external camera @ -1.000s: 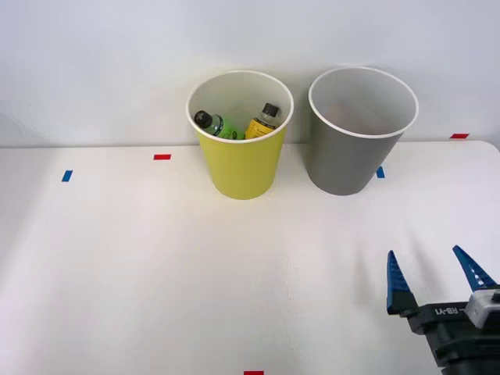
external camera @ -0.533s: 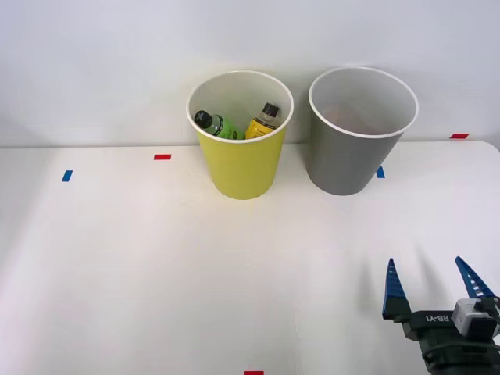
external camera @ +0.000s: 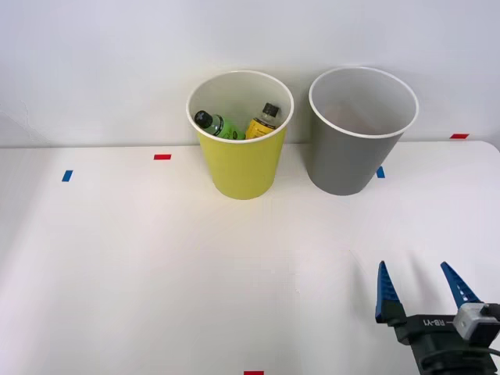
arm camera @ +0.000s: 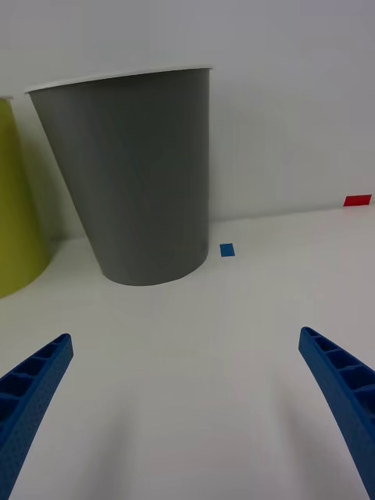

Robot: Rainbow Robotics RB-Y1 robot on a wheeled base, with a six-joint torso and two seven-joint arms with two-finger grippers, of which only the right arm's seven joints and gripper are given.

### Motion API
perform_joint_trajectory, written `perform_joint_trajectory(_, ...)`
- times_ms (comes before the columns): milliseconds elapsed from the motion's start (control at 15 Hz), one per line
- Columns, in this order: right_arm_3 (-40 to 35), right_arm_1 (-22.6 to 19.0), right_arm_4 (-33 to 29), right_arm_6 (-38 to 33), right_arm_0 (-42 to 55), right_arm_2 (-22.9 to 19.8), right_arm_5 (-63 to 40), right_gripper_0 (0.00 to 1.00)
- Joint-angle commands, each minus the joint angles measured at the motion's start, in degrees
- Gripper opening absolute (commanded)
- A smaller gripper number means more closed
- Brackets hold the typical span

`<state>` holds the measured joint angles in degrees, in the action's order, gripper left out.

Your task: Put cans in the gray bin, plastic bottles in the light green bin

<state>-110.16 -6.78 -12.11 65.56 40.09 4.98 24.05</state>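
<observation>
The light green bin point(external camera: 241, 160) stands at the back of the white table and holds two plastic bottles, a green one point(external camera: 216, 124) and a yellow-orange one point(external camera: 262, 123), both black-capped. To its right stands the gray bin point(external camera: 353, 152), whose inside bottom is hidden from the front view; no can is in view. My right gripper point(external camera: 419, 287) hangs open near the table's front right, well in front of the gray bin, with nothing between its blue fingers. From the wrist, the gray bin point(arm camera: 137, 180) is straight ahead, the light green bin point(arm camera: 17, 211) beside it, and the gripper point(arm camera: 187, 391) is open.
Small red tape marks point(external camera: 162, 157) and blue tape marks point(external camera: 66, 176) dot the table point(external camera: 141, 266). A blue mark point(arm camera: 227, 250) lies by the gray bin's foot, a red one point(arm camera: 357, 201) further off. A white wall rises behind the bins.
My right gripper has come down a little and shifted slightly left, staying open. The bins and bottles have not moved.
</observation>
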Motion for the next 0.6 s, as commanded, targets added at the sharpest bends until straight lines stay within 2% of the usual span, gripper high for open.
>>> perform_joint_trajectory(67, 0.0, 0.7, -6.7, -9.2, 2.3, -0.8, 4.0, 1.00)
perform_joint_trajectory(200, 1.0, -0.2, -8.0, -11.2, 2.6, -0.5, 5.2, 1.00)
perform_joint_trajectory(467, 12.5, -0.4, -7.8, -10.4, -1.2, -1.5, 16.6, 1.00)
perform_joint_trajectory(600, 13.5, -0.3, -7.0, -9.2, -0.6, -1.6, 18.4, 1.00)
